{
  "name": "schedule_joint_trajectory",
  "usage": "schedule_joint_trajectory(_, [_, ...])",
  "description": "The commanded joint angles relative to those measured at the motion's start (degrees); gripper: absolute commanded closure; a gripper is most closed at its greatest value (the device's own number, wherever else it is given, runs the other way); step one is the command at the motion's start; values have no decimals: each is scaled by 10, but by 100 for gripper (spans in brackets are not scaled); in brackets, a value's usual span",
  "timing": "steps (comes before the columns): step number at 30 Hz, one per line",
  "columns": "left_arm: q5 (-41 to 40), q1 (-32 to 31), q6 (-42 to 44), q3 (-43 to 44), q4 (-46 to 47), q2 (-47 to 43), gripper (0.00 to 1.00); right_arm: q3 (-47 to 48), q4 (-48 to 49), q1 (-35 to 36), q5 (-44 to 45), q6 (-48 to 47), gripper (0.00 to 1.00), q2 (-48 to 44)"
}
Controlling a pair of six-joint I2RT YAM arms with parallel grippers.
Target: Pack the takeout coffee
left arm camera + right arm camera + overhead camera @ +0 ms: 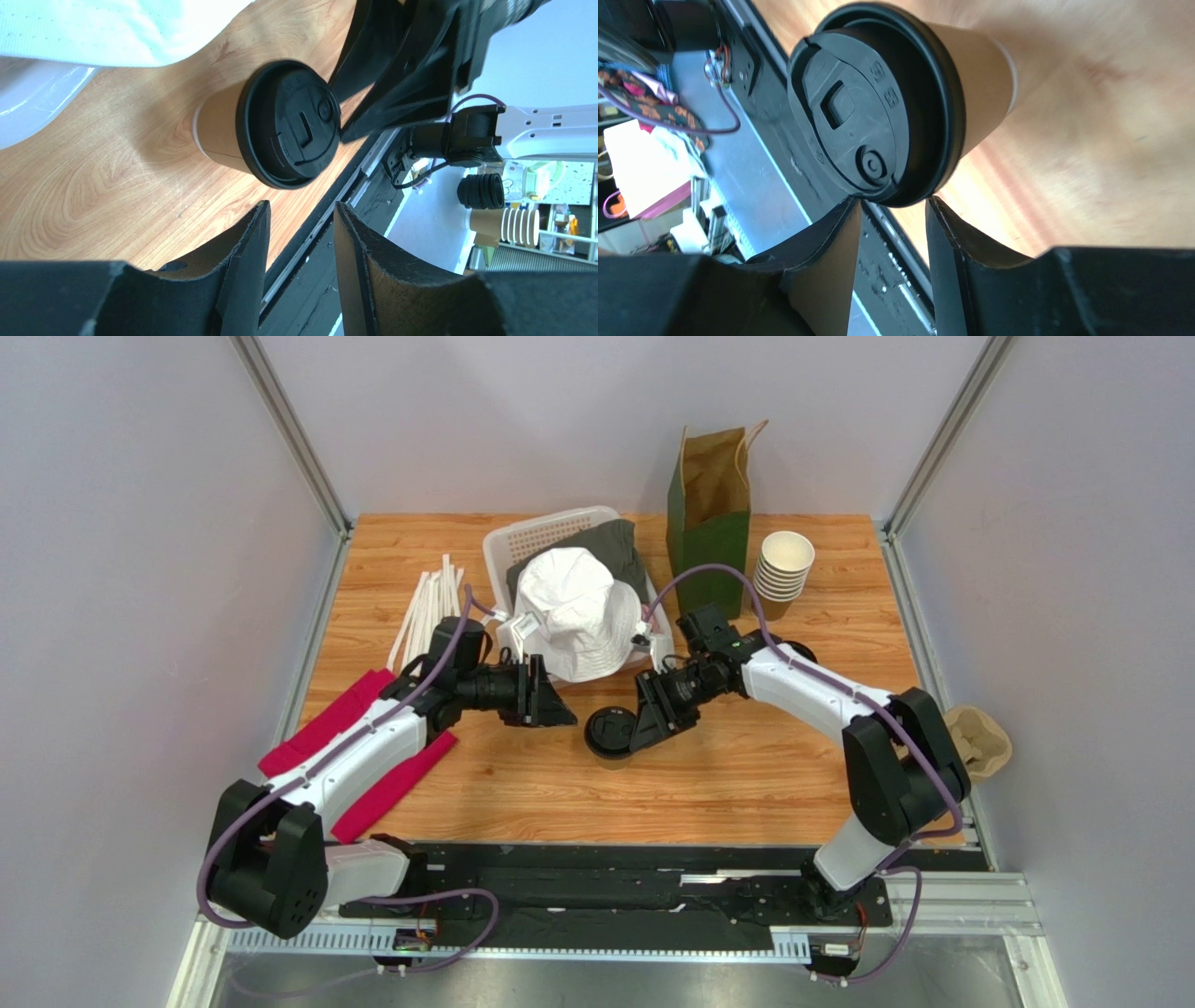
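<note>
Bare table (701, 798) on the near side of the takeout coffee (612, 735) lies free; white hat (575, 623) crowds the far side; left gripper (564, 710) and right gripper (645, 728) flank it.

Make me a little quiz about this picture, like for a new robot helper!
1. True or false: the brown paper cup with the round black plastic lid stands upright on the wooden table.
2. What lies on the white plastic basket? A white fabric hat; B red ball; C banana.
3. What stands close beside the tall green paper bag?
Key: 1 true; 2 A; 3 the stack of lidless paper cups.
</note>
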Motion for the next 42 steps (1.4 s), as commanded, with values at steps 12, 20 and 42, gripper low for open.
schedule_joint_trajectory(12, [-25,5,-20,10,1,59,61,67,-24,-61,-8,11,61,-8])
schedule_joint_trajectory(20, [-27,-15,-13,23,10,83,61,95,-17,-59,-24,50,67,36])
schedule_joint_trajectory(42, [-29,-26,-20,41,41,127,61,99,-11,-43,-3,55,71,66])
